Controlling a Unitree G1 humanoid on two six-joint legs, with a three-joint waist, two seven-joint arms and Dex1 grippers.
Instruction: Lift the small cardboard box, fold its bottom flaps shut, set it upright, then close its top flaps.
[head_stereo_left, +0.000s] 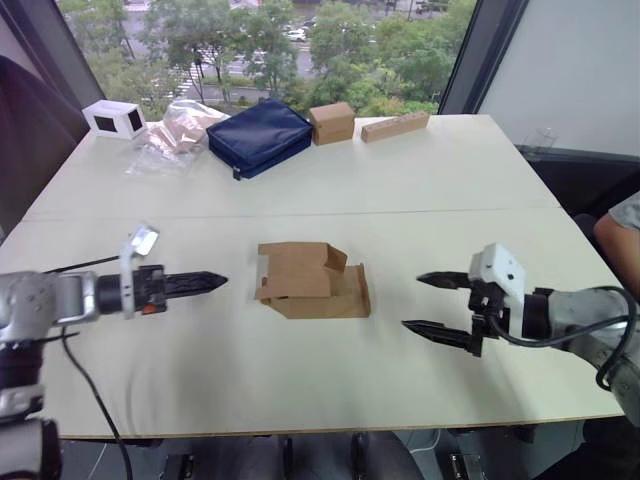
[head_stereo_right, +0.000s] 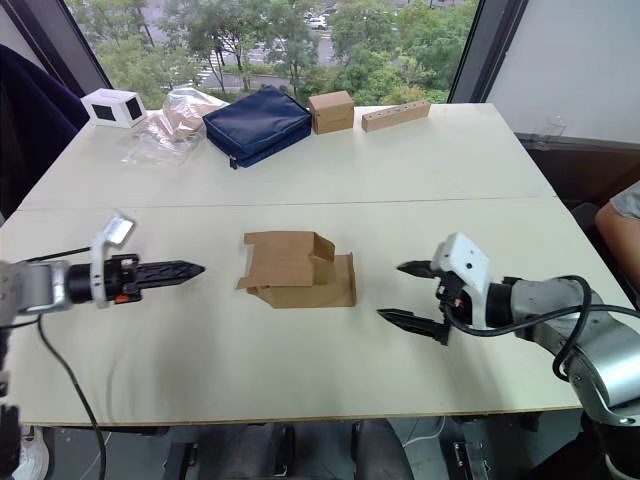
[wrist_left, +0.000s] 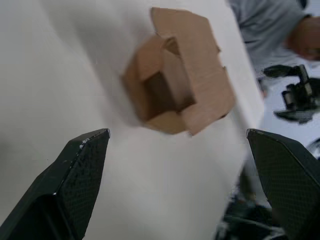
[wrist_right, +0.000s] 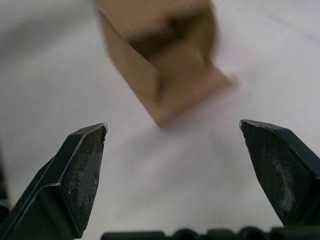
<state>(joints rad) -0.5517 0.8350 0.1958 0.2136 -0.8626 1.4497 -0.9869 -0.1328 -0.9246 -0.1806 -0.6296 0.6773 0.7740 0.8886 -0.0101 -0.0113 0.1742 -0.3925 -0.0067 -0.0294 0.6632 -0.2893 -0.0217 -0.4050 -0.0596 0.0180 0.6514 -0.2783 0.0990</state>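
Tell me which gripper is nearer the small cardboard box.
Left, narrowly. The left gripper points at the small cardboard box from its left; the right gripper sits open, slightly farther off on its right.

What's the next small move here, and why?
Probably bring both claws in toward the box. It lies on its side on the table, flaps open, untouched; the left claw and right claw sit open on either side, apart from it.

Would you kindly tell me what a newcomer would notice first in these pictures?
The small cardboard box lies on its side mid-table, flaps loose. The left tool and the right tool flank it, both open, touching nothing. A navy pouch sits at the far edge.
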